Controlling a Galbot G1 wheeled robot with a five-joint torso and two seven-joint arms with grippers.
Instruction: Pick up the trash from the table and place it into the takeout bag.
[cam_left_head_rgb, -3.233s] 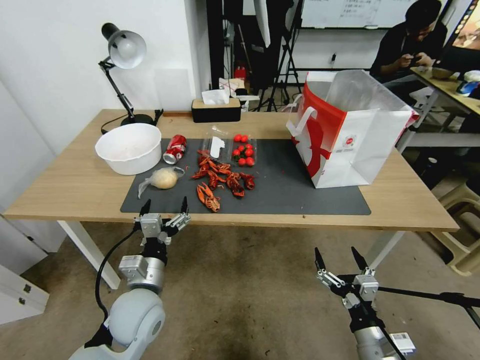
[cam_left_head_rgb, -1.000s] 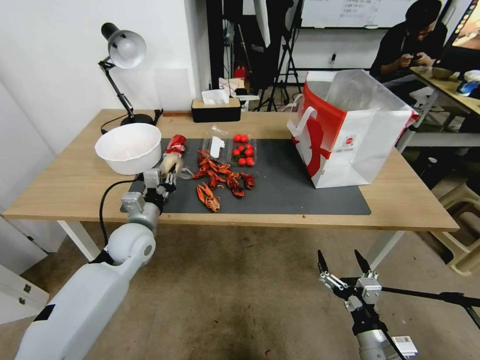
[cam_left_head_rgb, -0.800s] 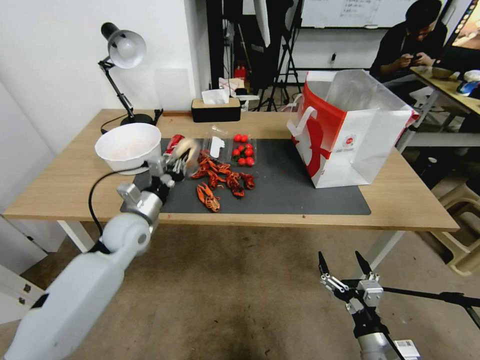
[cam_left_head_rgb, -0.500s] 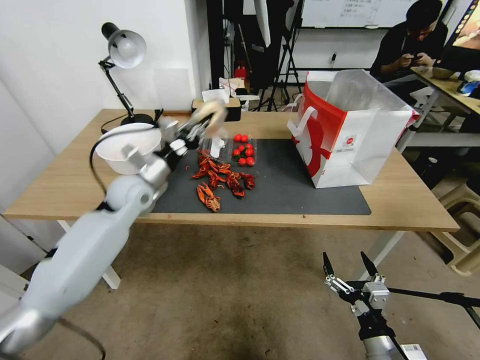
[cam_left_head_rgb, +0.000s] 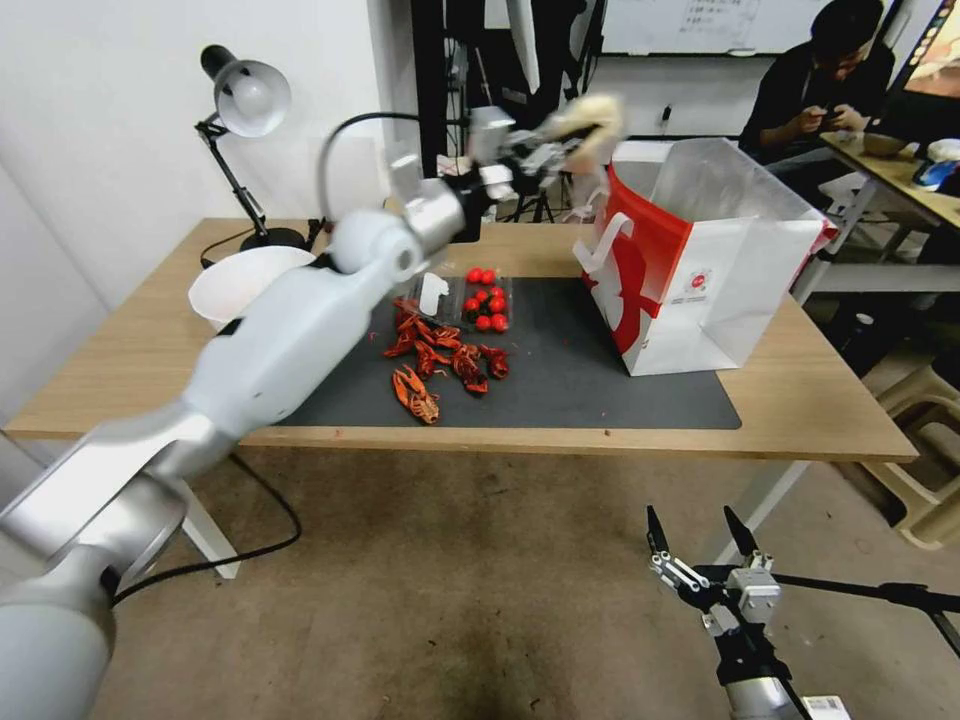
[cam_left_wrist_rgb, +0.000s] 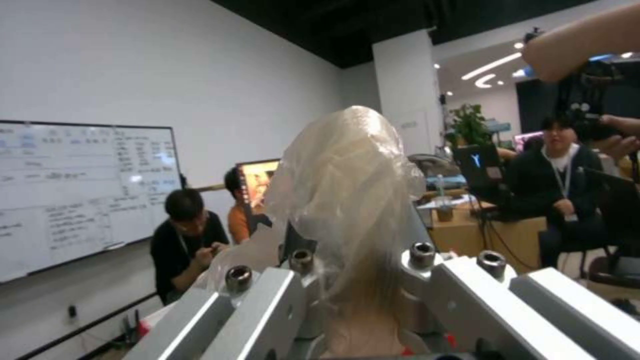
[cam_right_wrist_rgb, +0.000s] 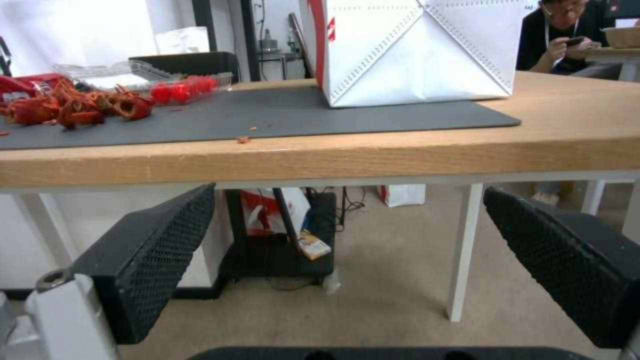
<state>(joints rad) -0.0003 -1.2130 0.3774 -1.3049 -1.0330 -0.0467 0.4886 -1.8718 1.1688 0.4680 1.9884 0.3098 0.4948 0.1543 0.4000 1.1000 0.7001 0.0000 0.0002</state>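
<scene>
My left gripper (cam_left_head_rgb: 562, 142) is raised high over the table (cam_left_head_rgb: 820, 400), shut on a piece of trash: a pale lump wrapped in clear plastic (cam_left_head_rgb: 590, 115). It hangs just left of the open top of the takeout bag (cam_left_head_rgb: 720, 260), a white paper bag with red sides standing on the dark grey mat (cam_left_head_rgb: 600, 390). In the left wrist view the wrapped lump (cam_left_wrist_rgb: 347, 170) sticks out between the fingers of the left gripper (cam_left_wrist_rgb: 360, 270). My right gripper (cam_left_head_rgb: 700, 528) is open, low in front of the table edge; its view shows its pads (cam_right_wrist_rgb: 160, 250) below the tabletop.
Red crayfish shells (cam_left_head_rgb: 440, 365) and a clear tray of cherry tomatoes (cam_left_head_rgb: 485, 300) lie mid-mat. A white bowl (cam_left_head_rgb: 225, 285) sits partly behind my left arm. A desk lamp (cam_left_head_rgb: 240, 100) stands at the back left. The takeout bag (cam_right_wrist_rgb: 413, 50) is near the right end.
My left gripper closed on the wrapped lump at the mat's left, lifted it, and swung up and right to the bag's top edge. The right arm barely moved.
</scene>
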